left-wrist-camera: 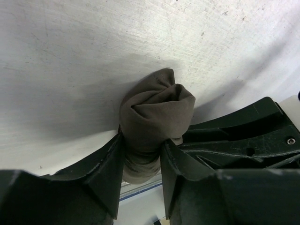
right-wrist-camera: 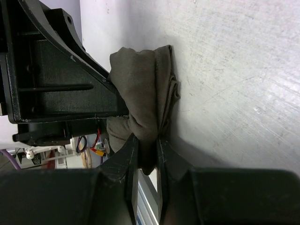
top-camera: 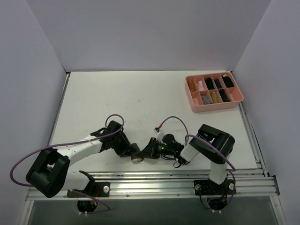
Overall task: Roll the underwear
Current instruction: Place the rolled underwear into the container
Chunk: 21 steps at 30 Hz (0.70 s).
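The underwear (left-wrist-camera: pixel 157 115) is a bunched roll of olive-brown cloth resting on the white table. My left gripper (left-wrist-camera: pixel 142 141) is opening around its lower part, one finger on each side of the roll. From the opposite side my right gripper (right-wrist-camera: pixel 146 139) is shut on a fold of the underwear (right-wrist-camera: pixel 140 89), pinching the cloth narrowly. In the top view both grippers meet at the table's near middle, left gripper (top-camera: pixel 132 151) and right gripper (top-camera: pixel 150 149) nose to nose. A short dark part of the underwear with a pale end shows between them.
A pink compartment tray (top-camera: pixel 215 108) with small rolled items stands at the far right. Aluminium rails (top-camera: pixel 164 180) run along the near edge close to the grippers. Purple cables (top-camera: pixel 171 119) loop above each arm. White walls enclose the table on three sides.
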### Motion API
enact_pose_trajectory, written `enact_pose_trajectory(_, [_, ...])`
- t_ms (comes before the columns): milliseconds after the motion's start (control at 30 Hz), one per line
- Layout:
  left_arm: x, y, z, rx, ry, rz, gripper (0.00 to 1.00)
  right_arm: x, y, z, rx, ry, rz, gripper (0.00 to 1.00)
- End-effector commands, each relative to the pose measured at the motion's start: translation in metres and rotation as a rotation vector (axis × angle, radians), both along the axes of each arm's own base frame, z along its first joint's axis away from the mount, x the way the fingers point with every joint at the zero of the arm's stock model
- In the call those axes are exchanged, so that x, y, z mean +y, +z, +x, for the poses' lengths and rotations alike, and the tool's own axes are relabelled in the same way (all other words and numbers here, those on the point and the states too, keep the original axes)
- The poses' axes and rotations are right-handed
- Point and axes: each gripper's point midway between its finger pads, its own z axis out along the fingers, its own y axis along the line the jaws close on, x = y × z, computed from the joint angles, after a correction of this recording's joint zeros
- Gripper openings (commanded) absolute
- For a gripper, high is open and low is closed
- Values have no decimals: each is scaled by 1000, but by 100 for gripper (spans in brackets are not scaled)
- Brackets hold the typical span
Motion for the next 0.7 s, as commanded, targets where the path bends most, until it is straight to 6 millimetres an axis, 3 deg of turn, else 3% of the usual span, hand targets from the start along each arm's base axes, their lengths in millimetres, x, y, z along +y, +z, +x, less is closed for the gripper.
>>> enact_pose_trajectory(0, [42, -32, -20, 69, 39, 220, 43, -13, -35, -36, 100, 78, -133, 0])
enact_pose_trajectory(233, [35, 6, -7, 28, 53, 181, 60, -13, -23, -27, 22, 83, -173, 0])
enact_pose_trajectory(300, [32, 16, -1, 11, 58, 165, 61, -13, -21, -27, 10, 87, -180, 0])
enact_pose_trajectory(633, [43, 34, 0, -4, 77, 139, 62, -17, -3, -15, -79, 81, -240, 0])
enact_pose_trajectory(667, [47, 39, 4, -23, 90, 125, 62, -13, 7, -9, -112, 70, -238, 0])
